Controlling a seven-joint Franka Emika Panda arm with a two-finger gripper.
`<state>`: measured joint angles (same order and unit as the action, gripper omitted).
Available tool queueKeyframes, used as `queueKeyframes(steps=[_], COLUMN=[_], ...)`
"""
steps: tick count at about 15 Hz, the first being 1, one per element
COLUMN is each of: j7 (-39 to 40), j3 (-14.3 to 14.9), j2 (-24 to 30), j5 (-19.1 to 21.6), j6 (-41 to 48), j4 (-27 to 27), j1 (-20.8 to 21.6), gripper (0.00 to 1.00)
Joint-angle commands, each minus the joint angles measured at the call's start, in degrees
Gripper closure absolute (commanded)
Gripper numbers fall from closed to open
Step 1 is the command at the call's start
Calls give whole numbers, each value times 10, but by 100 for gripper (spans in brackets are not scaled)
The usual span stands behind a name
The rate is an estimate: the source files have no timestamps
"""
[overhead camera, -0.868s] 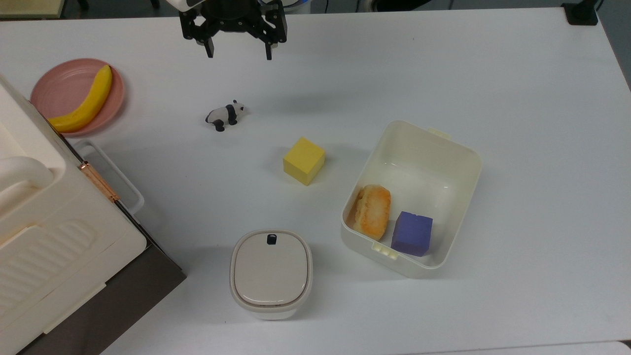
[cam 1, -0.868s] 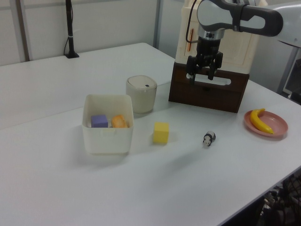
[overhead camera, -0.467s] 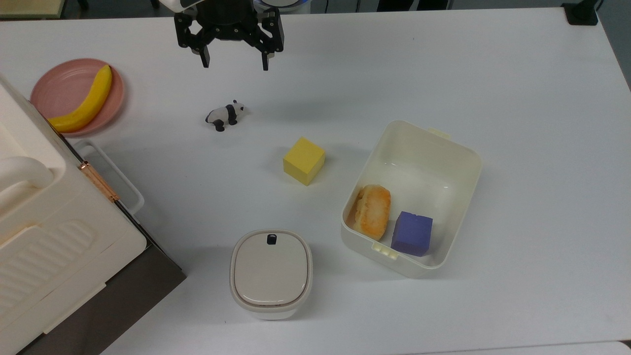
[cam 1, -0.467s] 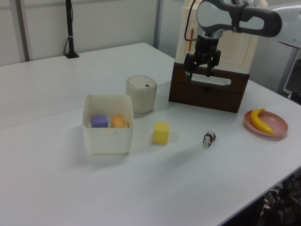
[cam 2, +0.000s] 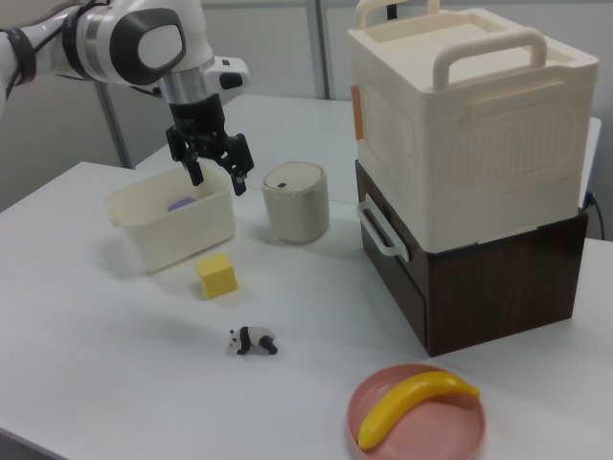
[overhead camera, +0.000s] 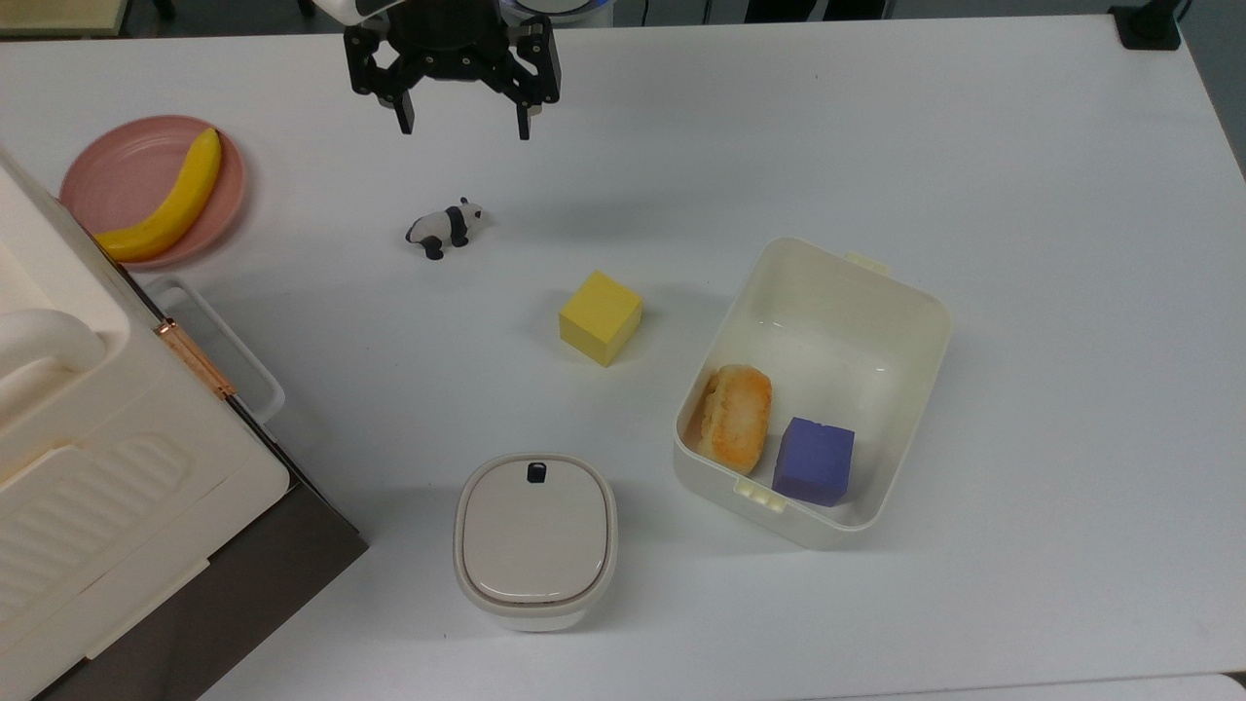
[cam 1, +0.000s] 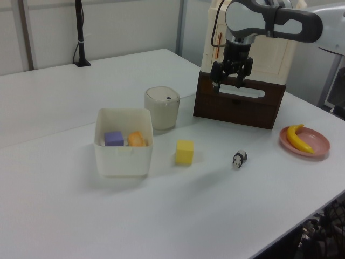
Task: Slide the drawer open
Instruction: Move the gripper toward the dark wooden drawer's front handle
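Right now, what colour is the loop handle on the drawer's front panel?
White, against the dark brown front of the drawer; the handle shows best in the right view.

gripper (overhead camera: 462, 115) | shifted slightly toward the top view's lower edge since 0.9 s ago | raised a little in the left view (cam 1: 230, 85) | fingers spread apart as before | barely moved over last 0.5 s

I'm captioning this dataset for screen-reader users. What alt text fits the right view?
A robot arm's open gripper hangs above a white table, away from the closed dark brown drawer with a white loop handle under a cream box. Nearby are a yellow cube, panda figurine and banana.
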<state>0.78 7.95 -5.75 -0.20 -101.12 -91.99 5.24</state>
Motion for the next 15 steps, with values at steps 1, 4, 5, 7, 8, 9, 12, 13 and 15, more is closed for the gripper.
queueKeyframes(steps=[1, 4, 5, 7, 8, 9, 12, 13, 15], j7=[-7, -7, -7, 1, 3, 21, 180, 219, 297], j3=[4, 4, 4, 4, 4, 4, 20, 28, 43], j2=[6, -2, -2, -4, -7, -9, -36, -41, -60], j5=[3, 5, 5, 5, 5, -1, -8, -10, -33], j6=[-15, -15, -15, -18, -30, -55, -73, -87, -147], j4=[-11, -11, -11, -12, -10, -11, -10, -10, -10], j1=[4, 4, 4, 3, 1, -4, -14, -14, -16], gripper=[0, 13, 13, 29, 30, 28, 23, 23, 23])
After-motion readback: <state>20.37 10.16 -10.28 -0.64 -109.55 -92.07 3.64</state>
